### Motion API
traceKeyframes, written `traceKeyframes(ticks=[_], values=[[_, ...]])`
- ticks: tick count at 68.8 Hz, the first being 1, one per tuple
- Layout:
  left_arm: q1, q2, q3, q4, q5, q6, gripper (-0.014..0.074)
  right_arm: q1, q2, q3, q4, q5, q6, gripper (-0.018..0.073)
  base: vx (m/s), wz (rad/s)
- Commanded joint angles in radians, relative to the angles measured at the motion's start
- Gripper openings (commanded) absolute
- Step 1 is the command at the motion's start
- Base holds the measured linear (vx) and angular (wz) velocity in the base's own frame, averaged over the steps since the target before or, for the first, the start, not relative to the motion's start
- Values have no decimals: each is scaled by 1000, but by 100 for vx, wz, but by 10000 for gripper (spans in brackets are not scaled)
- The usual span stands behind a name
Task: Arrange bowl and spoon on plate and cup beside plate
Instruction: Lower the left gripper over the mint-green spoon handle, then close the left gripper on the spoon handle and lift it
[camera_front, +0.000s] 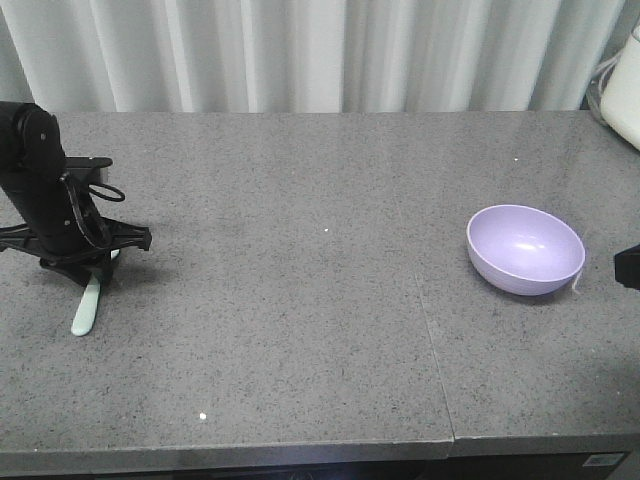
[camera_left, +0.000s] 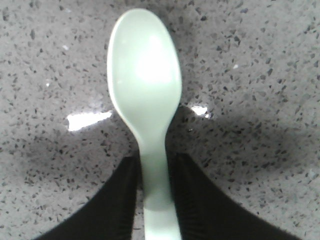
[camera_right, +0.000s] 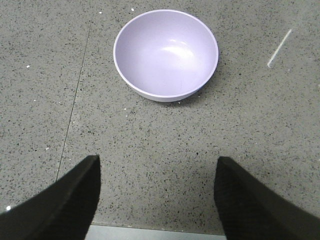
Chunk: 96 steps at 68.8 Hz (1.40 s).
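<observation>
Grey table (camera_front: 300, 330); left gripper (camera_left: 154, 167) clasps spoon (camera_left: 145, 75), bowl (camera_front: 525, 250) well apart

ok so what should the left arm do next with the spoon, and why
Probably lift the spoon straight up a little. The fingers of the left gripper sit tight against both sides of its handle, so the grasp looks made, but the spoon lies flat on the table and has to clear it before it can be carried anywhere.

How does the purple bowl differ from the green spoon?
The bowl is lavender, round and deep; the spoon is mint-green and slim. The bowl stands untouched, the right gripper open before it; the spoon's handle is pinched by the left gripper. Both rest on the grey table.
</observation>
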Motion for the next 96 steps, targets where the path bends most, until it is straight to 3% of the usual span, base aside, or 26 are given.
traceKeyframes(ticks=[1, 6, 25, 43, 66, 96], values=[[-8, -47, -31, -7, -18, -3, 40, -6, -6, -32, -2, -56, -6, 483, 0, 0], [-8, -47, -31, -7, -18, -2, -9, -6, -6, -32, -2, -56, -6, 483, 0, 0], [-8, -83, -31, -8, -3, 4, -8, -6, -6, -32, -2, -56, -6, 483, 0, 0], [-8, -280, -31, -8, 12, 4, -8, -6, -6, -32, -2, -57, -6, 483, 0, 0], [-8, -604, -31, -8, 135, 5, -6, -6, -6, -32, -2, -58, -6, 483, 0, 0], [-8, -737, -31, -7, 141, 5, -6, -6, -6, -32, -5, -68, 25, 483, 0, 0]])
